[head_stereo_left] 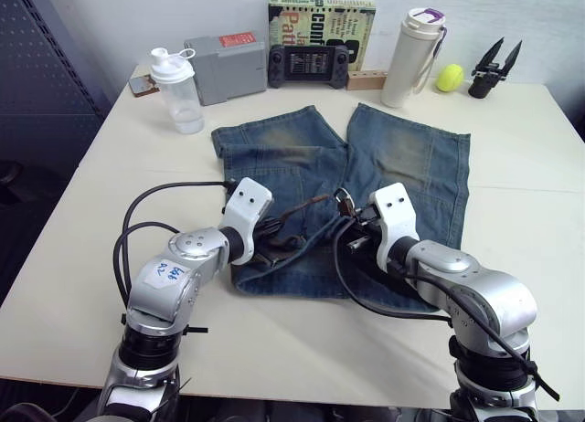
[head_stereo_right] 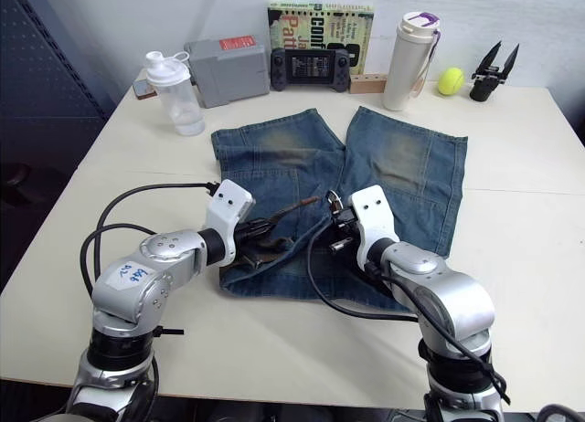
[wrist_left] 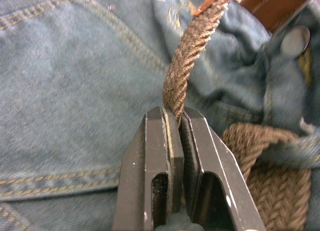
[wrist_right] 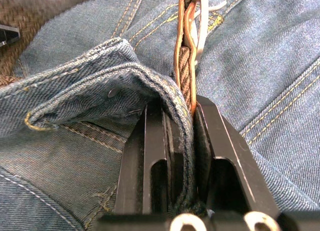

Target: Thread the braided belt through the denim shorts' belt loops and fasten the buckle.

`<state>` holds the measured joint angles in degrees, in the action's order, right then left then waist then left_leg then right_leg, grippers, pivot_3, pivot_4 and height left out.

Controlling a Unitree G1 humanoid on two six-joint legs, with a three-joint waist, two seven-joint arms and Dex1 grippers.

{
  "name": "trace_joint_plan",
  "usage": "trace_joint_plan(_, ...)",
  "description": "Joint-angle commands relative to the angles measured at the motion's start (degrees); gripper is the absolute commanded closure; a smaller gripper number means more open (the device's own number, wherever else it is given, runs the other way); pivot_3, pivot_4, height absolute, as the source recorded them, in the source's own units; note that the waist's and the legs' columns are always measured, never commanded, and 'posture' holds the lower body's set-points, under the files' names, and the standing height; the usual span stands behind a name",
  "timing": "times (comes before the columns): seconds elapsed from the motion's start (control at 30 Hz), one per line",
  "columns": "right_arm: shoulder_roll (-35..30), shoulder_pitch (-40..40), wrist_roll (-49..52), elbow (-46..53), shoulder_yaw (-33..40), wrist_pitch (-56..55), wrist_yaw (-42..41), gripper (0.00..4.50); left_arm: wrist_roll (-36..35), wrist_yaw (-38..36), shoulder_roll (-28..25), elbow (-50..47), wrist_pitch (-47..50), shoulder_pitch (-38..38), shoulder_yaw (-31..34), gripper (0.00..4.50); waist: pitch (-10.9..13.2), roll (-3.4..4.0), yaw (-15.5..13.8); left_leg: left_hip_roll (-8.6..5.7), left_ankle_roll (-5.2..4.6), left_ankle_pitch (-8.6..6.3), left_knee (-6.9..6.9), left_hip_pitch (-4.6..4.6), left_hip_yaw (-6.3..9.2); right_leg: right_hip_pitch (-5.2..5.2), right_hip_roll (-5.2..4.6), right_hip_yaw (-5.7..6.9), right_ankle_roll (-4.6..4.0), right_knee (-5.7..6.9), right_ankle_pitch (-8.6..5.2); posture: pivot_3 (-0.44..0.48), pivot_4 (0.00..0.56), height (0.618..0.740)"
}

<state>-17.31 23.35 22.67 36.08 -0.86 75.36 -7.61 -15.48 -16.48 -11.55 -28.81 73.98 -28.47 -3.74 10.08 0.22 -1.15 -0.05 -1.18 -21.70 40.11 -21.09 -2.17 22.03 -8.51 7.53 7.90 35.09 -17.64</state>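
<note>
Denim shorts [head_stereo_left: 366,166] lie flat mid-table, legs pointing far, waistband at the near edge. Braided belt [wrist_left: 192,46] lies bunched along the waistband between the two grippers. Left gripper [wrist_left: 175,123]: fingers closed tight on the braided strap, over the left part of the waistband. Right gripper [wrist_right: 180,116]: fingers pinched on a raised fold of denim waistband with the belt end beside it; buckle [head_stereo_left: 344,201] just far of that gripper
</note>
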Motion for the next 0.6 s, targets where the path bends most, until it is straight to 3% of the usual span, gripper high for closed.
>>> trace_joint_plan(0.03,0.29,1.1,-0.69,3.43,0.11,-0.53,0.82,4.47,-1.53,0.36,0.89,-2.13,1.1,-0.76,0.3,4.5,0.0,0.0,0.0,0.0,0.0,0.0,0.0,0.0,0.0,0.0,0.0,0.0,0.0,0.0,0.0,0.0,0.15,0.731)
trace_joint_plan(0.6,0.46,2.2,-0.24,6.0,-1.99,-0.34,0.25,4.47,-1.18,1.85,2.4,1.1,0.67,-1.58,0.7,4.5,0.0,0.0,0.03,0.0,0.0,0.0,-0.01,-0.02,-0.03,0.05,0.0,-0.02,0.0,0.0,0.0,0.0,0.15,0.731)
